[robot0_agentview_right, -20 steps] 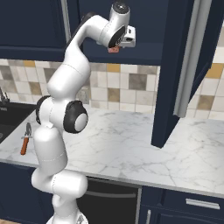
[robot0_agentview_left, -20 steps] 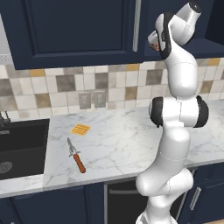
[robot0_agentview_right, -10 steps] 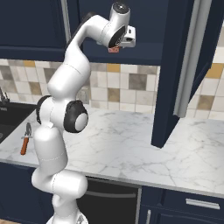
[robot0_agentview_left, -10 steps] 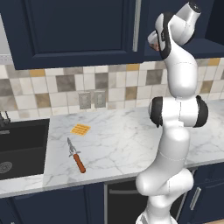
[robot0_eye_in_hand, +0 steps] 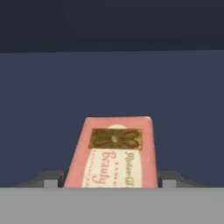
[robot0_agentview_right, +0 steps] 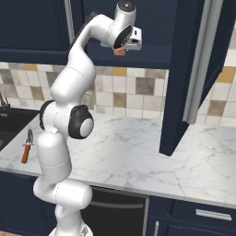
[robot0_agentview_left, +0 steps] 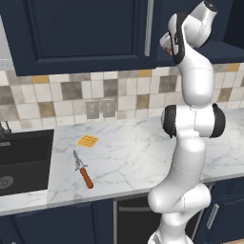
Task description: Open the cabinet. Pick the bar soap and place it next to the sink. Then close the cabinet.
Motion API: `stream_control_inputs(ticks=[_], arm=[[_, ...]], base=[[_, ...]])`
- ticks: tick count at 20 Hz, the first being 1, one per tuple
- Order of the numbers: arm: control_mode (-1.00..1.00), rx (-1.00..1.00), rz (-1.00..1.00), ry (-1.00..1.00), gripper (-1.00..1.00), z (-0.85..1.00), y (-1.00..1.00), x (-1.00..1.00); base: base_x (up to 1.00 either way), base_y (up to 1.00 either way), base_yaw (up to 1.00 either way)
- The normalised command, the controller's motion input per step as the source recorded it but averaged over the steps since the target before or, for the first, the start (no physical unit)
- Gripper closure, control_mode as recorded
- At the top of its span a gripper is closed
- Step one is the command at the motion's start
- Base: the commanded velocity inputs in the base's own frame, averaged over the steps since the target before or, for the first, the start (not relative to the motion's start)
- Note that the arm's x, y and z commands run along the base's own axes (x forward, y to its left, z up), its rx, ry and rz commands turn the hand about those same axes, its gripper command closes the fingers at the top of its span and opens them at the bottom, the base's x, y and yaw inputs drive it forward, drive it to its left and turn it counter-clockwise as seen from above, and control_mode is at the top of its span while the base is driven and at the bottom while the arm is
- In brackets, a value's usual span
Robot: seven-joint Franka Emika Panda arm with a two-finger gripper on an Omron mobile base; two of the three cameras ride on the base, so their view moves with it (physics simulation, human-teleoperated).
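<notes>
Soap first: the bar soap [robot0_eye_in_hand: 114,153] is a pink block with a gold emblem and script lettering, lying inside the open cabinet [robot0_agentview_right: 193,69] between the gripper [robot0_agentview_right: 120,51] fingers; whether they pinch it, I cannot tell.

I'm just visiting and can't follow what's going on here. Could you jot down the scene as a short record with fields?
Place: kitchen counter under dark blue cabinets
Cabinet door: swung open
Hand: raised inside the open cabinet, its fingers on either side of the bar soap
Soap: pink, lying on the cabinet shelf
Sink: dark, at the counter's left end
Also on the counter: knife, orange ridged square
</notes>
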Motion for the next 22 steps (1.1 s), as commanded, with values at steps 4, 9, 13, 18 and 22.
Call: stream_control_inputs(ticks=[4, 9, 13, 18, 22], arm=[[-1.0, 0.02, 0.0, 0.05, 1.0, -0.05, 0.0, 0.0], [-1.0, 0.02, 0.0, 0.0, 1.0, 0.0, -0.28, -0.18], [-1.0, 0.07, 0.0, 0.0, 1.0, 0.0, -0.37, -0.63], [-1.0, 0.1, 0.0, 0.0, 1.0, 0.0, -0.18, -0.85], [-1.0, 0.09, 0.04, -0.01, 1.0, 0.0, -0.03, -0.99]], base=[[0.0, 0.0, 0.0], [0.0, 0.0, 0.0], [0.0, 0.0, 0.0], [0.0, 0.0, 0.0], [0.0, 0.0, 0.0]])
